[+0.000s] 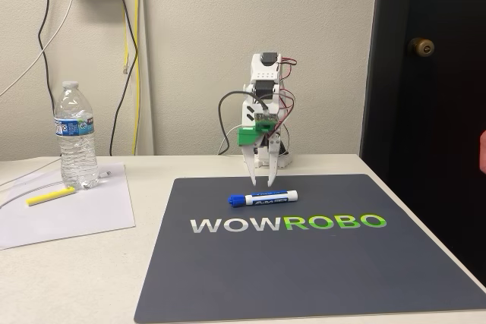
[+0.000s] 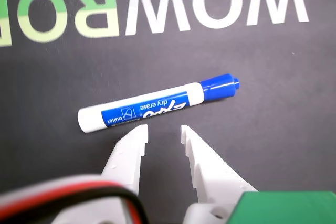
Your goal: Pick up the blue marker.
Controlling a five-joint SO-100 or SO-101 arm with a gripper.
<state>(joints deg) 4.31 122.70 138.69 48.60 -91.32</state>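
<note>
The blue marker (image 1: 262, 199) lies flat on the dark mat (image 1: 304, 278), near the mat's far edge and just above the WOWROBO lettering (image 1: 287, 223), its cap pointing to the left in the fixed view. The hand (image 1: 260, 184) hangs point-down just behind the marker, fingers spread a little, holding nothing. In the wrist view the two white fingertips (image 2: 137, 135) stand apart just short of the marker's barrel (image 2: 157, 107), not touching it. Toward the table's left edge a water bottle (image 1: 76, 136) stands on a sheet of paper (image 1: 64, 210) carrying a yellow stick (image 1: 51, 196).
</note>
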